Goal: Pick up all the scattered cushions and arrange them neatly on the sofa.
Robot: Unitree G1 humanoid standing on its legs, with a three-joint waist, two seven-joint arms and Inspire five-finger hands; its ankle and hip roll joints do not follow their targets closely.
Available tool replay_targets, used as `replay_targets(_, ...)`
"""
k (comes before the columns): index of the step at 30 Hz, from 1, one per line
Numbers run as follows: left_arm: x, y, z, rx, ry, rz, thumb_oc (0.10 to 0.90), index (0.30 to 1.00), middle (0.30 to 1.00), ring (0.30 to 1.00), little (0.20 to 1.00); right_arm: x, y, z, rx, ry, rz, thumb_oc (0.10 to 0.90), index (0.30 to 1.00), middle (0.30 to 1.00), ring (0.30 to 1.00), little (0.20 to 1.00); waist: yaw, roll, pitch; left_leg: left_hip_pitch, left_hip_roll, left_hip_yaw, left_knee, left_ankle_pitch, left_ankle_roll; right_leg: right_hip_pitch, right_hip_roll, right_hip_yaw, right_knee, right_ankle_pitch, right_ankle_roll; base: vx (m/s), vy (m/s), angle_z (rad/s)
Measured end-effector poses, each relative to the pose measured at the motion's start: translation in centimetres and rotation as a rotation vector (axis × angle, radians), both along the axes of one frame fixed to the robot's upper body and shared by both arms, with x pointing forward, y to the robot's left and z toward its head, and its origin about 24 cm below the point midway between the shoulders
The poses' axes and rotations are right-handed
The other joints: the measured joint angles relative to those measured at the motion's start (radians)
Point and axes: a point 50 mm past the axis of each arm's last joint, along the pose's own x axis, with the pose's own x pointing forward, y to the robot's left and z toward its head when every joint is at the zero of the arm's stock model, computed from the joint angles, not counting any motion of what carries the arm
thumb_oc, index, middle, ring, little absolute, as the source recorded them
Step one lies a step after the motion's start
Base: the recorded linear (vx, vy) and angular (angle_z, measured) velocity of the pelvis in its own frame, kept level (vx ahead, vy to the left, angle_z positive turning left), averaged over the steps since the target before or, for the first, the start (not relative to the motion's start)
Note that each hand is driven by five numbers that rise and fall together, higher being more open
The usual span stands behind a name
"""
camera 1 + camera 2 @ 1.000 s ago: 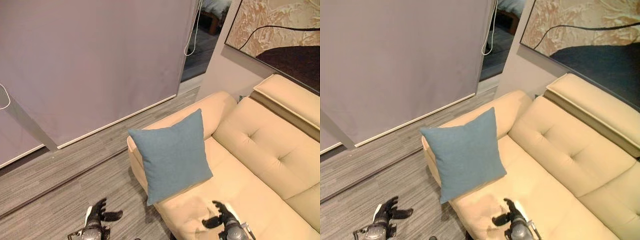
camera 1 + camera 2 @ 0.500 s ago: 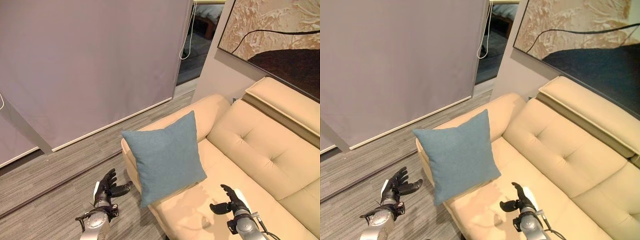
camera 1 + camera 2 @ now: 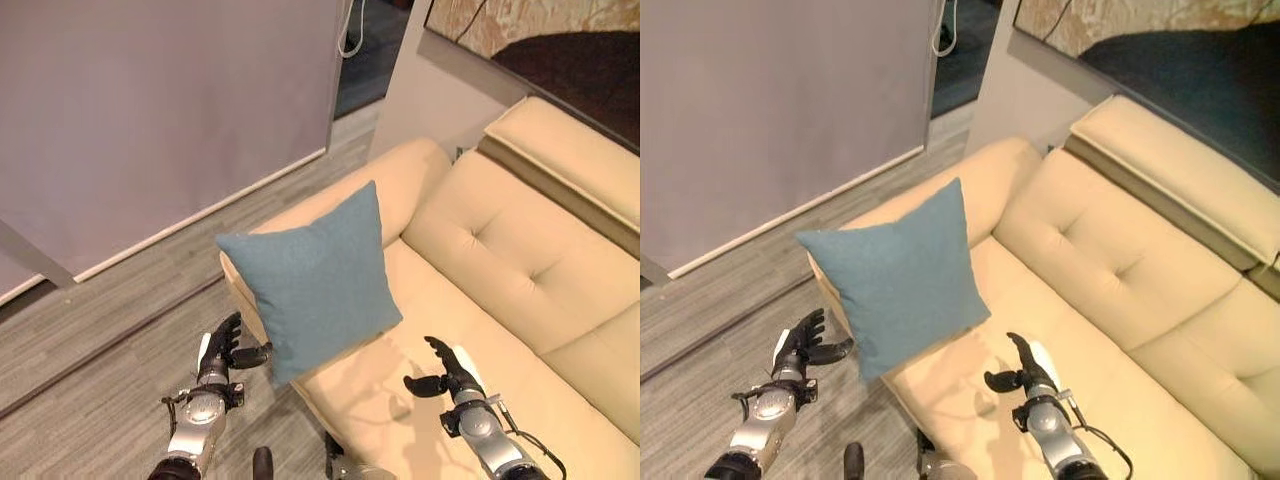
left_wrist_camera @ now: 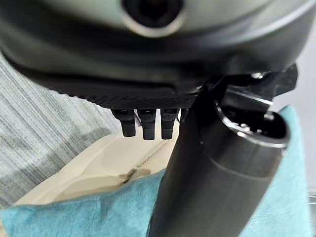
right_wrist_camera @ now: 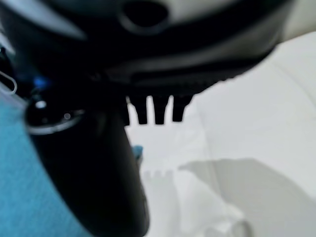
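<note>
One cushion (image 3: 312, 277) leans on sofa (image 3: 500, 250) arm, btwn both spread, empty hands: left (image 3: 222, 352) just beside it, right (image 3: 443, 370) near.

A cream sofa (image 3: 520, 250) with a tufted backrest stood on grey striped carpet flooring (image 3: 90, 370), its rounded armrest (image 3: 370, 190) at the end nearest a pale roller blind. One blue cushion (image 3: 310, 275) stood upright on the seat at that armrest end, resting on its bottom edge, leaning back against the armrest and overhanging the sofa's front edge a little. The seat (image 3: 400, 390) beside the cushion was bare cream upholstery. A padded headrest (image 3: 560, 150) ran along the top of the backrest.
</note>
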Motion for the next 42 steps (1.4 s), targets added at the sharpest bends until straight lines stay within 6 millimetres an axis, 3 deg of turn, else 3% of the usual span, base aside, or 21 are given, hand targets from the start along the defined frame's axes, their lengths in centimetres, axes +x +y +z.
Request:
replay_targets(6, 1.9, -0.7, 1.4, 0.020, -0.052, -0.016, 0.800, 0.900, 0.900, 0.900, 0.900, 2.2, -0.2, 2.2, 0.060, -0.117, -0.075, 0.800, 0.900, 0.900, 0.900, 0.900, -0.024, 0.003, 0.040, -0.083, 0.001, 0.001, 0.000, 0.012, -0.007, -0.085, 0.000, 0.003, 0.000, 0.009, 0.000, -0.06, -0.015, -0.01)
replay_targets(8, 3.3, -1.3, 2.4, 0.022, -0.090, -0.034, 0.800, 0.900, 0.900, 0.900, 0.900, 3.6, -0.3, 3.6, 0.105, -0.179, -0.111, 0.800, 0.900, 0.900, 0.900, 0.900, -0.026, 0.007, 0.064, -0.118, 0.000, 0.002, 0.000, 0.019, -0.006, -0.120, 0.001, 0.002, 0.000, 0.028, -0.023, -0.05, -0.033, -0.02)
replay_targets(11, 4.7, -1.5, 3.6, 0.016, -0.128, -0.023, 0.800, 0.900, 0.900, 0.900, 0.900, 5.4, -0.1, 5.8, 0.160, -0.282, -0.141, 0.800, 0.900, 0.900, 0.900, 0.900, -0.035, 0.012, 0.084, -0.142, 0.000, 0.003, 0.000, 0.020, -0.007, -0.145, 0.001, 0.003, 0.001, 0.031, -0.027, -0.01, -0.011, -0.01)
replay_targets(20, 6.7, -2.1, 5.5, 0.026, -0.178, -0.044, 0.800, 0.900, 0.900, 0.900, 0.900, 9.5, -0.2, 11.4, 0.225, -0.483, -0.160, 0.800, 0.900, 0.900, 0.900, 0.900, -0.042, 0.022, 0.108, -0.176, 0.000, 0.002, 0.000, 0.020, -0.008, -0.177, 0.000, 0.004, 0.001, 0.032, -0.029, -0.01, -0.021, 0.01)
replay_targets(29, 8.2, -2.6, 7.5, 0.058, -0.233, -0.122, 0.800, 0.900, 0.900, 0.900, 0.900, 12.0, -4.5, 16.9, 0.024, -0.517, -0.107, 0.800, 0.900, 0.900, 0.900, 0.900, -0.006, 0.029, 0.145, -0.204, -0.001, -0.003, 0.001, 0.026, -0.013, -0.201, -0.001, -0.004, 0.001, 0.033, -0.030, -0.01, -0.034, 0.02)
replay_targets(32, 8.7, -2.5, 8.2, 0.073, -0.259, -0.133, 0.800, 0.900, 0.900, 0.900, 0.900, 13.1, -3.8, 18.6, 0.003, -0.534, -0.053, 0.800, 0.900, 0.900, 0.900, 0.900, 0.004, 0.034, 0.169, -0.205, 0.000, -0.003, 0.001, 0.027, -0.014, -0.203, 0.000, -0.004, 0.001, 0.035, -0.032, -0.02, -0.045, -0.01)
replay_targets(36, 10.6, -2.8, 11.6, 0.147, -0.346, -0.209, 0.800, 0.900, 0.900, 0.900, 0.900, 15.9, 0.6, 23.2, -0.065, -0.588, 0.153, 0.800, 0.900, 0.900, 0.900, 0.900, 0.044, 0.060, 0.220, -0.252, 0.000, -0.010, 0.001, 0.047, -0.021, -0.246, -0.002, -0.010, 0.001, 0.047, -0.037, -0.01, -0.044, 0.05)
replay_targets(37, 10.9, -3.1, 12.1, 0.148, -0.360, -0.217, 0.800, 0.900, 0.900, 0.900, 0.900, 16.1, 1.0, 23.7, -0.080, -0.593, 0.163, 0.800, 0.900, 0.900, 0.900, 0.900, 0.060, 0.062, 0.225, -0.258, 0.001, -0.010, 0.001, 0.049, -0.022, -0.253, 0.000, -0.010, 0.001, 0.050, -0.040, 0.01, -0.041, 0.10)
replay_targets(42, 11.3, -3.7, 12.4, 0.148, -0.365, -0.232, 0.800, 0.900, 0.900, 0.900, 0.900, 16.6, 1.3, 24.4, -0.224, -0.561, 0.199, 0.800, 0.900, 0.900, 0.900, 0.900, 0.061, 0.063, 0.226, -0.269, 0.003, -0.034, 0.001, 0.058, -0.032, -0.254, -0.001, -0.032, 0.001, 0.050, -0.041, 0.01, -0.039, 0.11)
